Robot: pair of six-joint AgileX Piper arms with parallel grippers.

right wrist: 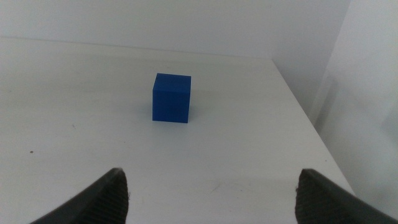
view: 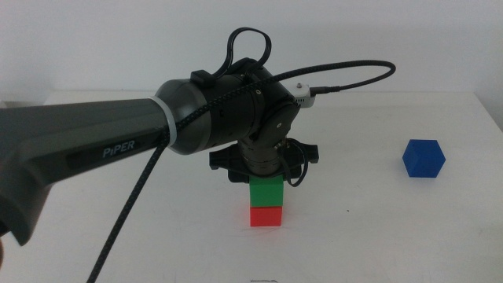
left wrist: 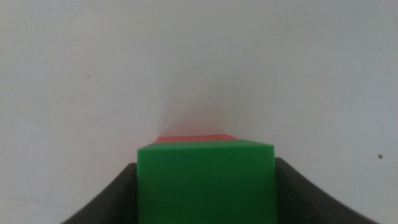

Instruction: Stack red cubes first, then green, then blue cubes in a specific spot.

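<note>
In the middle view the green cube (view: 266, 192) sits squarely on the red cube (view: 266, 216), which rests on the white tabletop at the centre and covers the spot. My left gripper (view: 266, 178) reaches in from the left and comes down on the stack from above, shut on the green cube (left wrist: 206, 183). In the left wrist view a thin strip of the red cube (left wrist: 196, 137) shows just beyond the green one. The blue cube (view: 424, 159) stands alone at the right. My right gripper (right wrist: 214, 196) is open, some way short of the blue cube (right wrist: 171, 98), and is out of the middle view.
The white table (view: 118, 236) ends at a right edge (right wrist: 311, 124) not far past the blue cube, with a white wall behind. The left arm's black cable (view: 346, 71) loops above the stack.
</note>
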